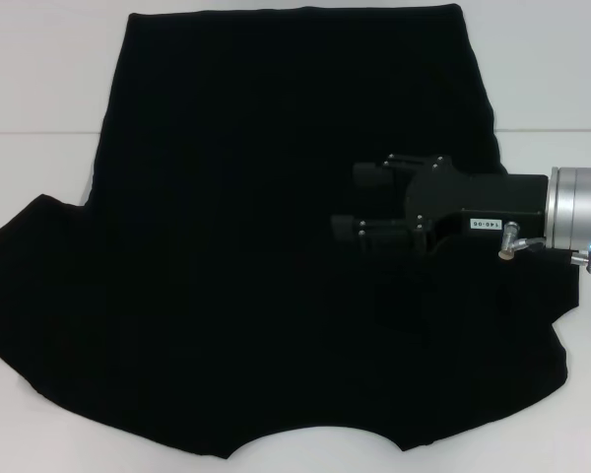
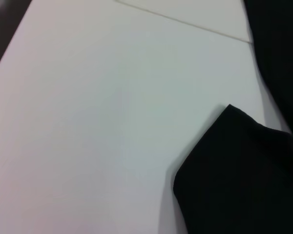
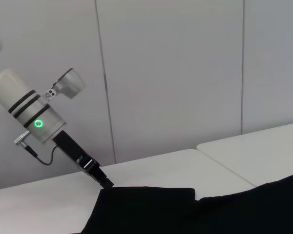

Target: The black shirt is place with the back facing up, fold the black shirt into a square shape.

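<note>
The black shirt (image 1: 246,256) lies spread flat on the white table (image 1: 39,99), hem at the far side and curved neckline at the near edge. My right gripper (image 1: 362,203) reaches in from the right above the shirt's right half, open, with nothing between its fingers (image 1: 374,175). The left arm does not show in the head view. In the right wrist view the left gripper (image 3: 101,178) hangs low by the edge of the shirt's left sleeve (image 3: 146,195); whether it touches the cloth is unclear. The left wrist view shows that sleeve's corner (image 2: 234,170) on the table.
A seam between two table panels (image 1: 552,130) runs across at the right. Bare white tabletop (image 2: 97,122) stretches left of the sleeve. Grey wall panels (image 3: 176,73) stand behind the table.
</note>
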